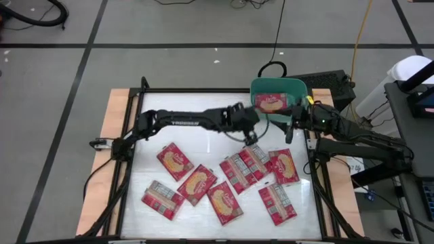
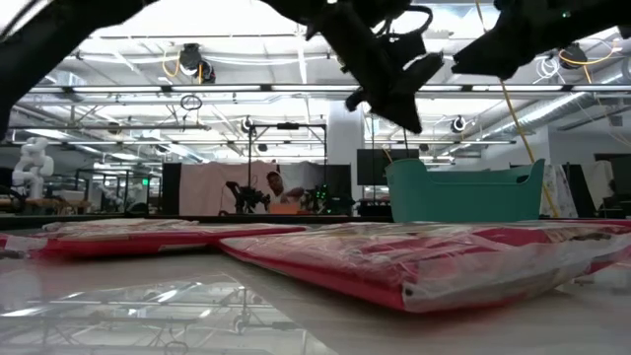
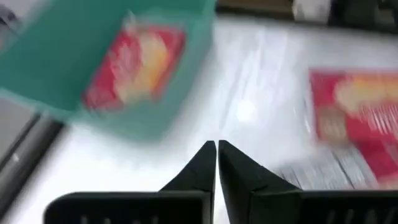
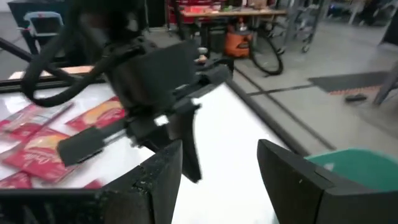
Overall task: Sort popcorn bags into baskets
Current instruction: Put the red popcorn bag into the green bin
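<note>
Left end effector [image 1: 252,137] hangs above the worktop [image 1: 203,139], just off the near rim of the teal basket [image 1: 298,86]. In the left wrist view its two fingers [image 3: 202,168] are pressed together with nothing between them.

Right end effector [image 1: 291,125] sits just beside the basket on the right side of the worktop, well off the surface. In the right wrist view its fingers [image 4: 163,177] stand wide apart and empty, with the left arm's wrist close in front of them.

Basket stands at the far right corner of the worktop. One popcorn bag [image 1: 270,102] lies flat inside it, red with a yellow-tan picture face up; the left wrist view shows the same packet in the tub, blurred.

Eight more popcorn bags are spread flat over the near half of the worktop:
- one alone toward the left-centre [image 1: 175,161]
- one at the near left [image 1: 162,198], touching a neighbour [image 1: 197,184]
- a cluster of overlapping packets right of centre [image 1: 256,163], directly below the left end effector
- one at the near right [image 1: 277,203]

Low view: a packet [image 2: 414,258] lies close to the camera, the basket [image 2: 463,192] upright behind it.
</note>
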{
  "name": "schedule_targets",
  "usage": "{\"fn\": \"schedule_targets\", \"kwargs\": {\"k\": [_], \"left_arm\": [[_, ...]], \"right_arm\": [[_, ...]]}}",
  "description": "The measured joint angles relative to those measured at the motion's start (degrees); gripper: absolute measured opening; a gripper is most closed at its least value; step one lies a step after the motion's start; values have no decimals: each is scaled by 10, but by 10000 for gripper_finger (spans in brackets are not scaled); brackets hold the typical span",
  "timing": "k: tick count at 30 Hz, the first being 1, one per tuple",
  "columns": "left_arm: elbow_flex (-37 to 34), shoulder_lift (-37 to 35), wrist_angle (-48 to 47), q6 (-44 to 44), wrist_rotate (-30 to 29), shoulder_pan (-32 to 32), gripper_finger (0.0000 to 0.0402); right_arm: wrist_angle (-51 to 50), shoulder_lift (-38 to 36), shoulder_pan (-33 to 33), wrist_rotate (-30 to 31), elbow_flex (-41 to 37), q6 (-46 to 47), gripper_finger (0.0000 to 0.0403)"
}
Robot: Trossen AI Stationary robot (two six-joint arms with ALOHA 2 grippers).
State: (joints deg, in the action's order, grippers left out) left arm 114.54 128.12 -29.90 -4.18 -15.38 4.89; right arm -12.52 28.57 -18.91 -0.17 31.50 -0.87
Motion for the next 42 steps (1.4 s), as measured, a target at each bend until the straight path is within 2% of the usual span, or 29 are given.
{"fn": "schedule_targets", "kwargs": {"k": [8,12,16,20,24,31,37,42], "left_arm": [[-265,-129,121,-88,-35,-54,9],[-378,-206,121,-149,-47,-60,15],[-484,-293,118,-236,-47,-62,21],[-586,-380,113,-325,-26,-61,33],[-668,-451,94,-396,0,-61,63],[-742,-525,20,-477,0,-60,137],[-747,-530,-82,-534,-12,-53,190],[-747,-530,-79,-536,-31,-51,227]], "right_arm": [[16,7,36,0,-38,45,201],[39,17,52,0,-58,60,201],[107,34,70,0,-97,82,201],[182,59,89,0,-135,100,201],[237,90,106,0,-156,108,201],[299,175,145,1,-158,126,201],[412,277,179,1,-158,137,201],[505,361,203,1,-155,143,201]]}}
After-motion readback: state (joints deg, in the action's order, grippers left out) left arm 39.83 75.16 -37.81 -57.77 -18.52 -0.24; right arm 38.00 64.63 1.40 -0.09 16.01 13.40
